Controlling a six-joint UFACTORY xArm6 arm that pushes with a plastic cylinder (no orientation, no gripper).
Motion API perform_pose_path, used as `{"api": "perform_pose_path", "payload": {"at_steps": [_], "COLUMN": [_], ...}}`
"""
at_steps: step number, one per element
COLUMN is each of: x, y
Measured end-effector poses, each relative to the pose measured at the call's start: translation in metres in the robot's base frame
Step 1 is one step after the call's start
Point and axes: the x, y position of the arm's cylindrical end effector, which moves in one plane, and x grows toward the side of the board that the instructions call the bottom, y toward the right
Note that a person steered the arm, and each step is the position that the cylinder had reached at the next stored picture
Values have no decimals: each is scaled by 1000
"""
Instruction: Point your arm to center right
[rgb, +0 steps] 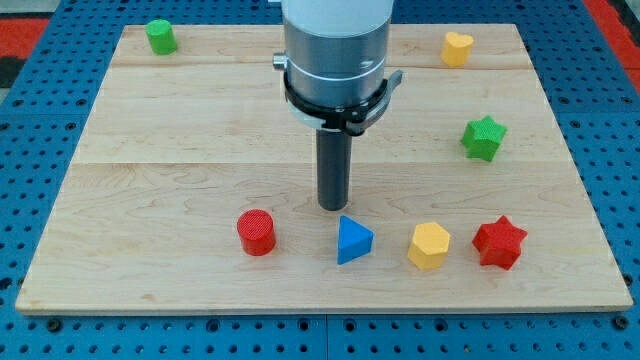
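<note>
Looking down, we see my tip (333, 207) just above the blue triangle (353, 241), at its 11 o'clock. We have no jaws, so we hold nothing. The center right spot, near the green star (483, 138), is at 3 o'clock. These little blocks look light and slide easily.

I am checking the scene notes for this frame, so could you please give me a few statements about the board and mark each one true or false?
1. My tip sits just above the blue triangle in the view. True.
2. The green star lies at the view's left edge. False: it lies at the view's right, about mid-height.
3. The red cylinder is left of the blue triangle. True.
4. The yellow heart sits in the bottom row. False: it is near the top right.
5. The red star is right of the yellow hexagon. True.
</note>
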Motion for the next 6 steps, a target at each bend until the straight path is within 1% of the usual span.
{"api": "perform_pose_path", "payload": {"at_steps": [1, 2, 4, 5, 6], "x": [-20, -43, -41, -61, -98], "y": [41, 111, 174, 236, 221]}}
